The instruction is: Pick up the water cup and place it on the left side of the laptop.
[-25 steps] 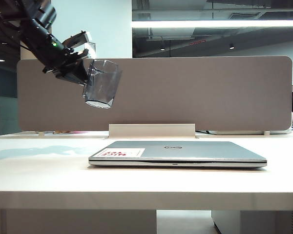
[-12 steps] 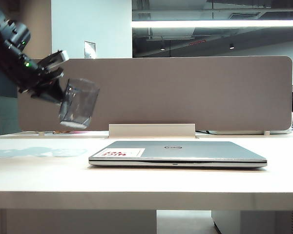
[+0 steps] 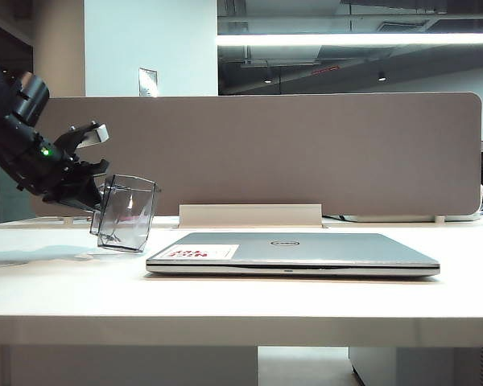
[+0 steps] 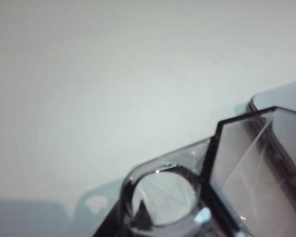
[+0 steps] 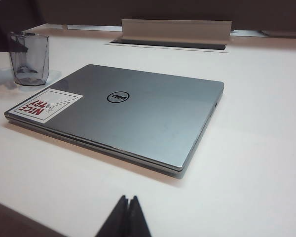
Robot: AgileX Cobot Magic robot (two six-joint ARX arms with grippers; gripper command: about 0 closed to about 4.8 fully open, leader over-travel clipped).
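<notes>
Smooth white table (image 3: 322, 297): faceted clear water cup (image 3: 127, 213) in left pincer (image 3: 87, 178).

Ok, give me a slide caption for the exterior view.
Left gripper sets the water cup on the table left of the closed laptop.

White table with a laptop and a cup
The table (image 3: 241, 297) bears the closed silver laptop (image 3: 294, 253) near its middle; the water cup (image 3: 127, 213) sits tilted at the surface just left of it, contact unclear
</notes>
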